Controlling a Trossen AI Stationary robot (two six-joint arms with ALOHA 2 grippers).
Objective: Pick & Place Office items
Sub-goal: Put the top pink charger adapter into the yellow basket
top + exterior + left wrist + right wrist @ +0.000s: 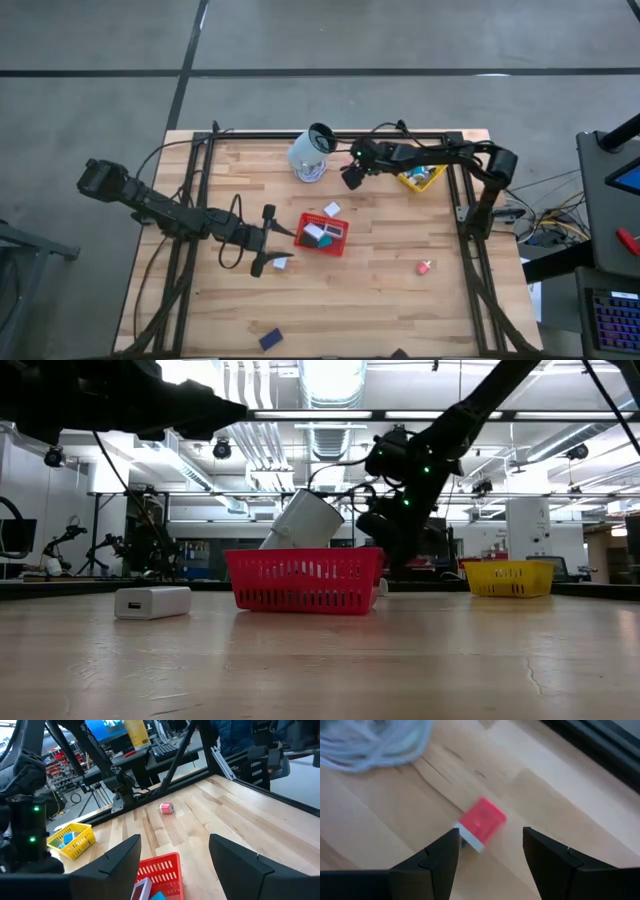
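from above, the pale wooden plank table (pixel 380 290) carries a red mesh tray (pixel 322 234) near its middle with a few small office items inside, white, black and teal. a small white rectangle (pixel 332 209) lies just beyond the tray, a white block (pixel 281 263) just beside the left gripper (pixel 263 240), a pink-red block (pixel 424 267) lies well apart to the right, and a dark blue flat piece (pixel 270 339) sits near the front edge. a yellow mesh tray (pixel 421 178) stands at the back right, and a pale grey-white cup (pixel 310 155) lies tipped at the back. the right gripper (pixel 352 172) hangs between cup and yellow tray.

at table height, the white block (pixel 152 602) rests left of the red tray (pixel 303 580), the cup (pixel 303 520) tilted behind it, the yellow tray (pixel 510 577) far right.

the left wrist view shows its fingers (pixel 122 857) spread apart with nothing between them, above the red tray (pixel 160 870); the pink-red block (pixel 166 808) lies beyond.

the right wrist view shows parted fingers (pixel 440 857) empty, over a red and white block (pixel 480 824) on the wood.
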